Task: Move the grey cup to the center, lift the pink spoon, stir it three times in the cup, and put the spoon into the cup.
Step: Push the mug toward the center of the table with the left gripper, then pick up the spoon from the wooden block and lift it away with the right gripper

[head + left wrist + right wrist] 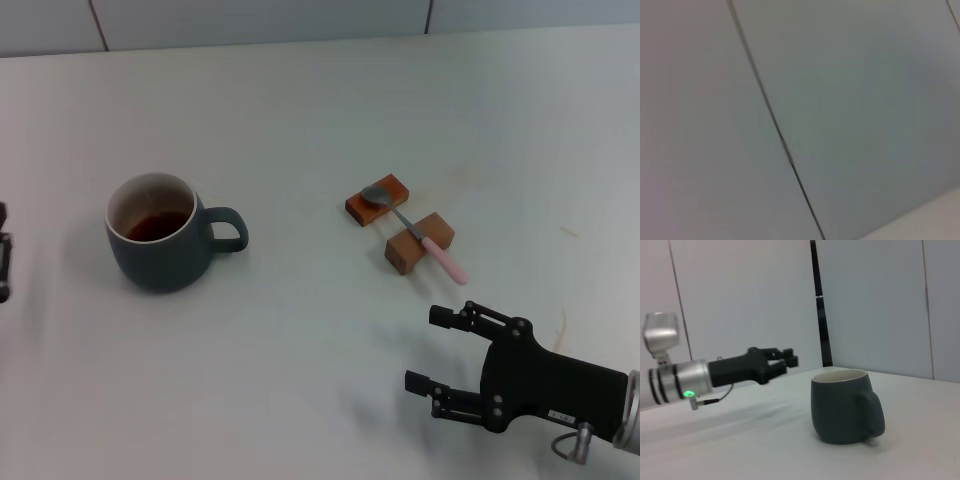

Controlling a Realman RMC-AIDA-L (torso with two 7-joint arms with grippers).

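The grey cup (160,252) stands upright on the left of the white table, handle toward the middle, with dark reddish liquid inside. It also shows in the right wrist view (842,410). The pink spoon (430,246) lies across two brown wooden blocks right of centre, its metal bowl on the far block and its pink handle pointing toward me. My right gripper (428,348) is open and empty, low over the table, nearer to me than the spoon. My left gripper (3,255) shows only at the left edge, left of the cup and apart from it; the right wrist view (787,359) shows it beyond the cup.
The two wooden blocks (378,200) (419,241) carry the spoon. A grey panelled wall (300,20) runs along the table's far edge. The left wrist view shows wall panels (840,100) and a corner of the white table.
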